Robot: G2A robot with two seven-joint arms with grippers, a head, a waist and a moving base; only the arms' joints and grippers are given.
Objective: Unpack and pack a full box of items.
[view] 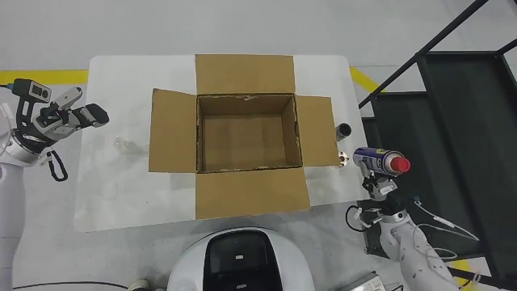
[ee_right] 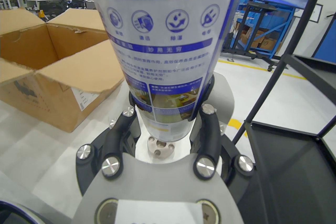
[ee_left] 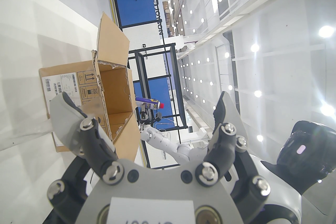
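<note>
A box (view: 245,73) of matt brown corrugated cardboard, its cut rims ragged, with a smooth white paper label on one wall, sits mid-worktop. The worktop (view: 121,186) is white, smooth and faintly glossy. Beyond its right edge is a spray can (view: 380,161) of glossy printed metal with a shiny red plastic cap (view: 401,164). The left gripper (ee_left: 141,99) has fingers (ee_left: 65,114) with matt pale grey pads. The right gripper (ee_right: 168,117) has fingers (ee_right: 208,125) of satin black, with polished metal screws.

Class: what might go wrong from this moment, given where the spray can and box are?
The spray can, shut in the right gripper, hangs past the table edge; a slip would likely drop it to the floor. The black rack stands close; a swing might strike it.
</note>
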